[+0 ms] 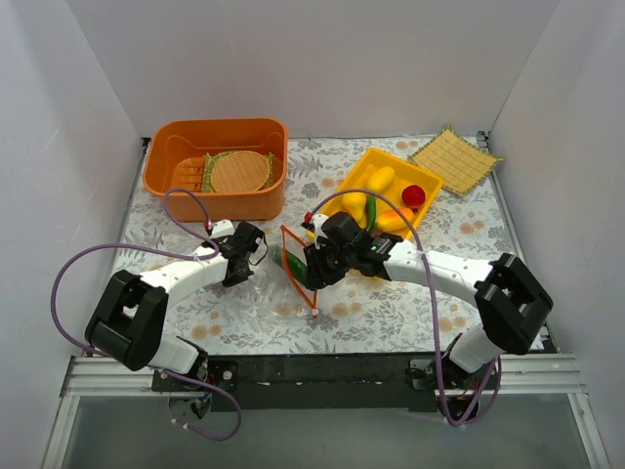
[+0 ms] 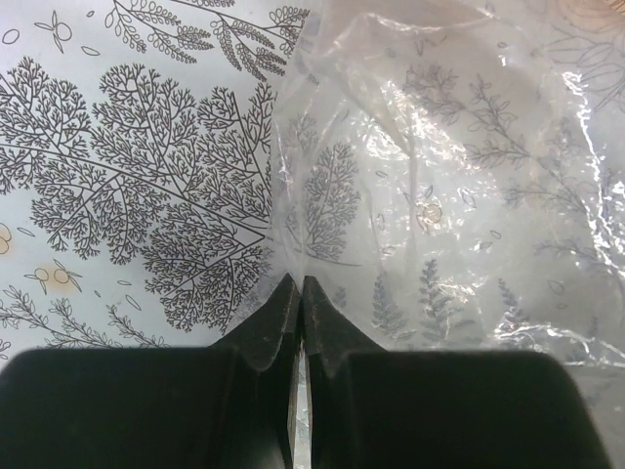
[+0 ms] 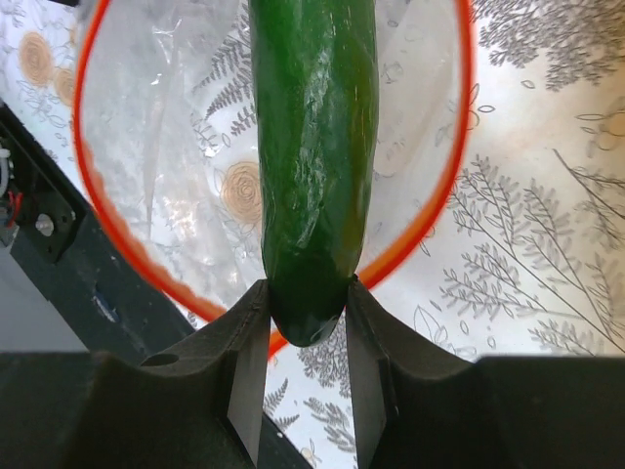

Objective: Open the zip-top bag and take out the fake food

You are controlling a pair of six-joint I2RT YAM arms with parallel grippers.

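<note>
Logged table (image 1: 244, 322) under a grey floral cloth, filling the floor of the white enclosure.

Noted orange tub (image 1: 215, 203) at rear left, with a round woven mat (image 1: 242, 171) lying inside on its bottom.

Noted yellow tray (image 1: 405, 164) at rear centre-right, set corner-on, carrying fake food (image 1: 376, 181): yellow pieces, one red piece and a dark green one.

Recorded square straw mat (image 1: 455, 156) flat on the cloth just beyond the tray, toward the right rear corner.

Found zip-top bag (image 1: 273, 278) mid-table between the two arms, close in front of the tub and near the tray's front corner. Seen from the right wrist: orange-red zip strip (image 3: 459, 147) spread into a wide loop, so mouth open.

Saw one green piece (image 3: 312, 147), long and glossy, lying in line with that mouth, its far part against the clear plastic. Cannot tell how much of it lies within the bag.

Checked right gripper (image 3: 308, 293): fingers partly apart, clamped on the near tip of the green piece.

Checked left gripper (image 2: 298, 283): fingers pressed fully together, pinching a fold of the bag's clear film at the end away from the zip.
</note>
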